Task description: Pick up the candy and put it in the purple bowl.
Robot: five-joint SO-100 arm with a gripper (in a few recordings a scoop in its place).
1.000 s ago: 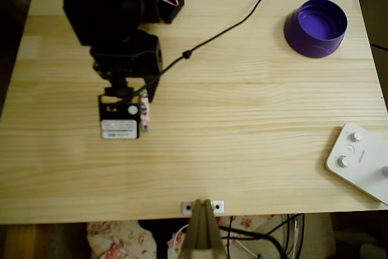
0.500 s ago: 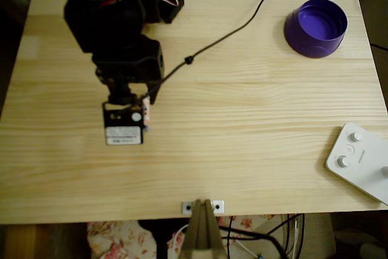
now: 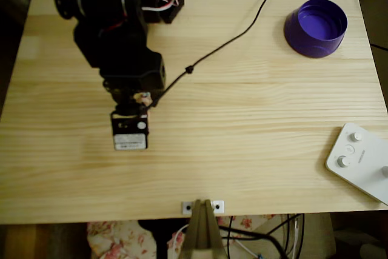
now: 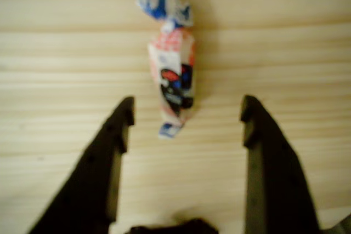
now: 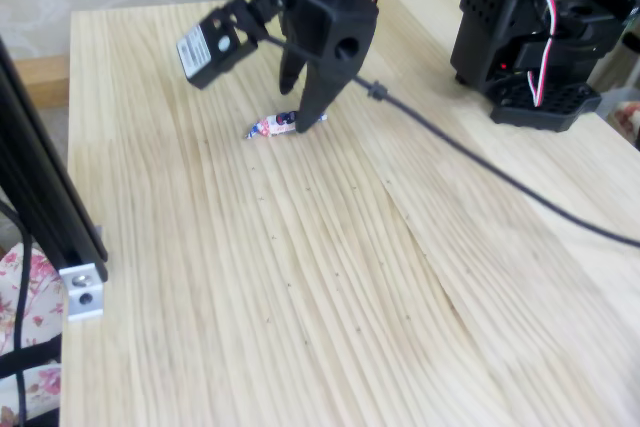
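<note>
So the gripper (image 4: 186, 114) has its two black fingers (image 4: 112, 141) spread wide with nothing between them yet. The candy (image 4: 171, 75) lies flat on the wooden table (image 4: 55, 53) just ahead of the tips, its near twisted end poking into the gap and sitting closer to the left finger in the wrist view. My guess is it's lined up lengthwise so the fingers can straddle it and pinch the sides. Way off across the table from the gripper (image 3: 134, 102), the purple bowl (image 3: 316, 27) waits, mouth up, ready for the drop.
</note>
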